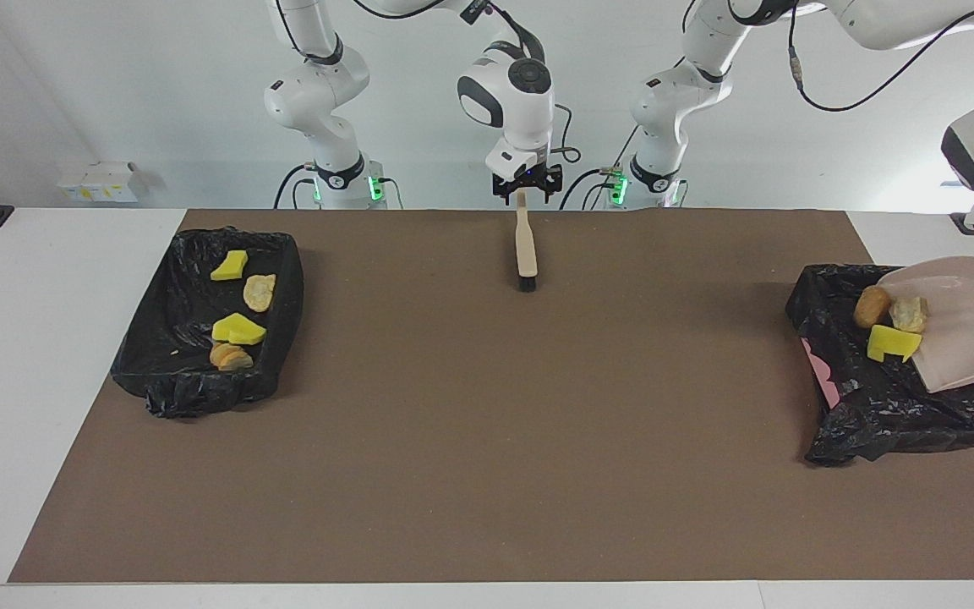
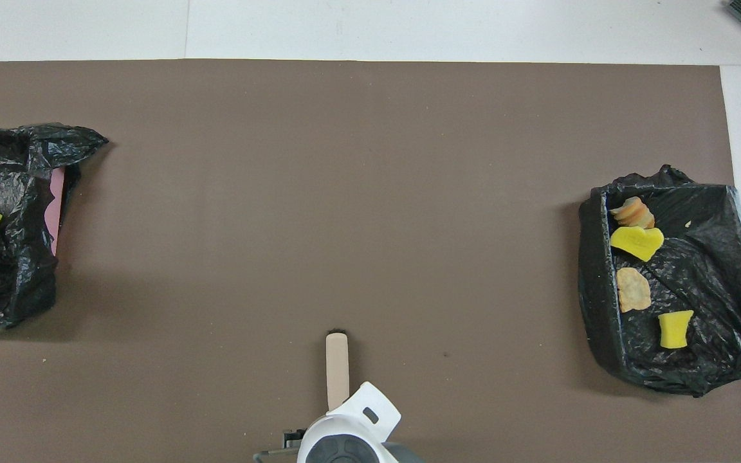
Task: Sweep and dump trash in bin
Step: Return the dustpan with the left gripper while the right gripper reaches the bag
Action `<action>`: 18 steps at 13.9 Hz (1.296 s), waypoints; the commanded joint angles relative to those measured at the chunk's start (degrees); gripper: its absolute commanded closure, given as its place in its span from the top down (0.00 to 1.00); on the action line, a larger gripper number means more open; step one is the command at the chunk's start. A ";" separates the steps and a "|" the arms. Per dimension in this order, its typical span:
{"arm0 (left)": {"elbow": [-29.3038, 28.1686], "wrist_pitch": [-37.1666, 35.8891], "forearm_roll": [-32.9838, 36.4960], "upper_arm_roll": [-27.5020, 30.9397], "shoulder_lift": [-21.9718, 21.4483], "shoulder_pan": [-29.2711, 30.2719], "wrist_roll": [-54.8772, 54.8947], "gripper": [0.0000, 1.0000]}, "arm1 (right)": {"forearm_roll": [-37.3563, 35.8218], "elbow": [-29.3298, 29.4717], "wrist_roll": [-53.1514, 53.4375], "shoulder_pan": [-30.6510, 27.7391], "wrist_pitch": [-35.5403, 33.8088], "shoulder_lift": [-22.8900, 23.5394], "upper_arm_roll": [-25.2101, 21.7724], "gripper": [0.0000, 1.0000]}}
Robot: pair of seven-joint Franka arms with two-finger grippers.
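Trash (image 1: 891,326), light, soft and prone to roll, tips from the dustpan (image 1: 973,330) into the bin (image 1: 876,410), best carried by pan, left end effector clamped on its handle off-frame, right end effector (image 1: 525,188) parted over the brush (image 1: 526,249).
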 commanded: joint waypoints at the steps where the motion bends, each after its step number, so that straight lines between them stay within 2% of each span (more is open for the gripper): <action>1: -6.04 1.29 7.76 0.77 -4.95 -0.53 -5.14 0.00 | 0.90 0.84 -3.49 -5.58 -6.67 -6.71 -0.03 1.00; 3: -6.13 0.49 10.59 0.77 -6.27 -0.53 -6.46 0.00 | -0.06 1.10 -9.71 -10.06 -13.09 -10.76 -0.20 1.00; 5: -6.05 0.14 11.99 0.77 -7.58 -0.53 -6.47 0.00 | -0.15 2.94 -15.43 -15.85 -16.00 -12.96 -0.38 1.00; 8: -6.22 -4.76 11.04 0.24 -9.61 -2.80 -6.55 0.00 | -1.02 10.57 -24.14 -26.31 -24.42 -12.89 -0.29 1.00; 11: -5.61 -14.95 1.31 0.33 -9.53 -8.51 -10.58 0.00 | -7.26 17.08 -32.31 -33.26 -27.35 -11.40 -0.21 1.00; 13: -5.34 -19.88 -3.35 0.15 -9.52 -11.94 -16.46 0.00 | -8.14 25.14 -32.95 -36.78 -31.90 -6.76 -0.21 1.00; 15: -5.17 -24.97 -10.72 0.15 -9.52 -14.67 -23.92 0.00 | -12.70 34.46 -33.03 -38.64 -35.60 -1.22 -0.21 1.00; 18: -5.26 -29.91 -23.11 0.07 -9.61 -16.96 -38.24 0.00 | -15.27 40.03 -33.03 -41.00 -36.14 2.75 -0.29 1.00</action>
